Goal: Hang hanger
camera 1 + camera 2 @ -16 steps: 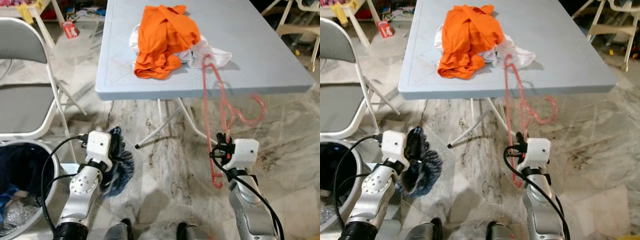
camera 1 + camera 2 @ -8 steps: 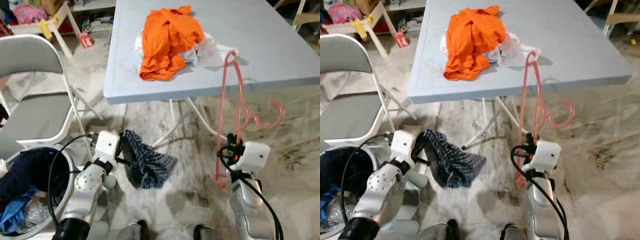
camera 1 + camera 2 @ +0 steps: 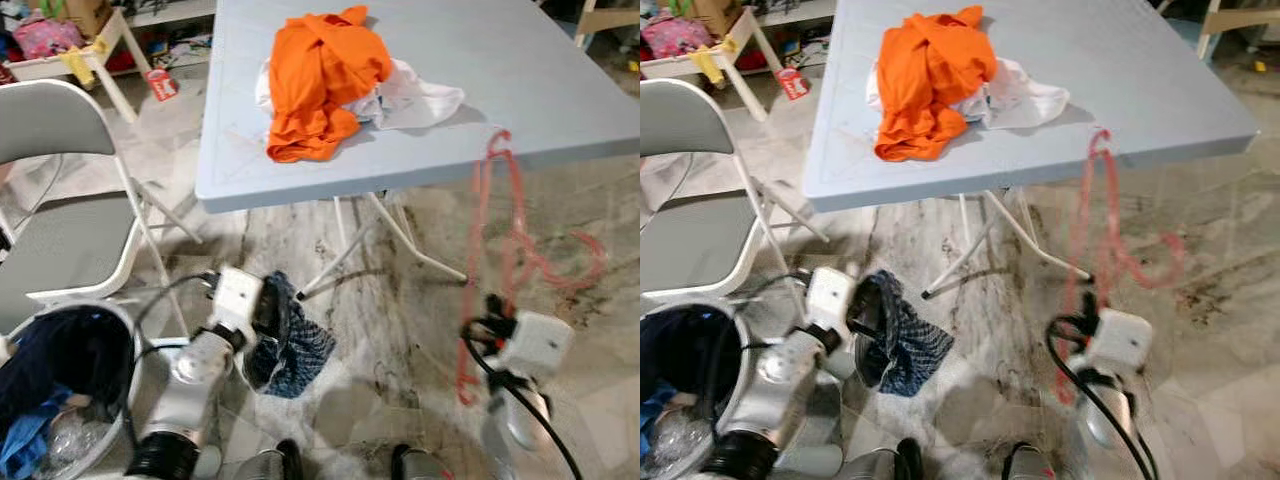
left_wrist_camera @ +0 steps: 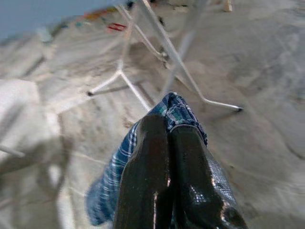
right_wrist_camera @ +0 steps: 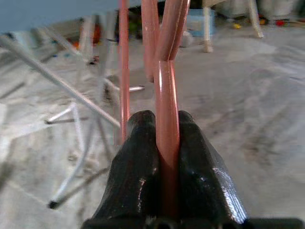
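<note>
While no writing reads: right gripper [image 5: 164, 143] clamped on pink hanger [image 3: 505, 230], left gripper [image 4: 169, 157] on plaid cloth [image 3: 290, 340].

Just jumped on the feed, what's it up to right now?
The robot stands before a grey folding table with something in each gripper. The right gripper is shut on a pink hanger, held upright beside the table's near edge. The left gripper is shut on a blue plaid cloth, low over the floor. An orange garment lies on the table.
</note>
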{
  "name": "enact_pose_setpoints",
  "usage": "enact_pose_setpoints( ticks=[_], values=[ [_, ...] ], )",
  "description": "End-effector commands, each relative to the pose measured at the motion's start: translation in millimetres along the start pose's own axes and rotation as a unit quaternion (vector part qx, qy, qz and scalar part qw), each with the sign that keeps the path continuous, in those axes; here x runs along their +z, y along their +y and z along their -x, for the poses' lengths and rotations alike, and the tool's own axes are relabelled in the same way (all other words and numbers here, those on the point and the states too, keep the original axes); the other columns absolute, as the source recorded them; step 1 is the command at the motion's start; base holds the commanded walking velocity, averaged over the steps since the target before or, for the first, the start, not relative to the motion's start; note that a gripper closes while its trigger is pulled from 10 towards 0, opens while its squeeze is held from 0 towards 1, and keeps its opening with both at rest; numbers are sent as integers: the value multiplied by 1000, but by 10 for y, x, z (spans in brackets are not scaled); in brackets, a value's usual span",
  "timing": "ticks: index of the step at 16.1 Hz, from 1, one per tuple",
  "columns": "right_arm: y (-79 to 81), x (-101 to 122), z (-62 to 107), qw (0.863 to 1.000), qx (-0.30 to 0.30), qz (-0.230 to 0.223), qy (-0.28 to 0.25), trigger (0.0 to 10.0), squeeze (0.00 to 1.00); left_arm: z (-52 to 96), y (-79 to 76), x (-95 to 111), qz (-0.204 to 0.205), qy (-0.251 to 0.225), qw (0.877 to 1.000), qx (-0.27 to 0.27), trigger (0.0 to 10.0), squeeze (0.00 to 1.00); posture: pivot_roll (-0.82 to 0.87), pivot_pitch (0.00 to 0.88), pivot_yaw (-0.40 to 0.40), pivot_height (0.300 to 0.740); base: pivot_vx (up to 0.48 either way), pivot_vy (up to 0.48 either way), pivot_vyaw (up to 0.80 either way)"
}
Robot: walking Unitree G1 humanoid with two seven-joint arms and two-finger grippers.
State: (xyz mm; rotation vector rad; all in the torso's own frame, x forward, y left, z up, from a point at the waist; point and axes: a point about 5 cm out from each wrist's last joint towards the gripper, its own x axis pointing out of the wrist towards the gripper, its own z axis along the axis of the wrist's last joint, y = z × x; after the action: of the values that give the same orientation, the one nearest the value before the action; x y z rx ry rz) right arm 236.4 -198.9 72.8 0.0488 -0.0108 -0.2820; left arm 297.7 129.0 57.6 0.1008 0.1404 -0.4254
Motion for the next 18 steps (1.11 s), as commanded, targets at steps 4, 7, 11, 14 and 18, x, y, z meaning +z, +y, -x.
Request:
enact_pose_setpoints(
  ticks=[4, 7, 11, 14, 18],
  values=[
    [-84, 34, 123, 1000, -15, 2, -1, 10000, 0, -48, -126, -33, 6, 4, 1000, -23, 10000, 0, -247, 191, 114, 740, 0, 0, 0],
    [-59, 38, 108, 1000, -10, 7, -5, 10000, 0, -22, -85, -125, 5, 19, 1000, -15, 10000, 0, -261, 171, 118, 740, 0, 0, 0],
    [39, 64, 37, 1000, 17, 3, -10, 10000, 0, -34, 162, 79, -21, -29, 997, 62, 10000, 0, -208, 129, 74, 740, 0, 0, 0],
    [13, 308, -4, 998, 34, 18, -55, 10000, 0, 61, 190, 261, -53, -88, 991, 83, 10000, 0, -181, 111, 49, 740, 0, 0, 0],
    [-31, 347, -138, 998, 28, 4, -60, 10000, 0, 64, 265, 186, -63, -75, 991, 93, 10000, 0, -126, 28, 47, 740, 0, 0, 0]
  ],
)
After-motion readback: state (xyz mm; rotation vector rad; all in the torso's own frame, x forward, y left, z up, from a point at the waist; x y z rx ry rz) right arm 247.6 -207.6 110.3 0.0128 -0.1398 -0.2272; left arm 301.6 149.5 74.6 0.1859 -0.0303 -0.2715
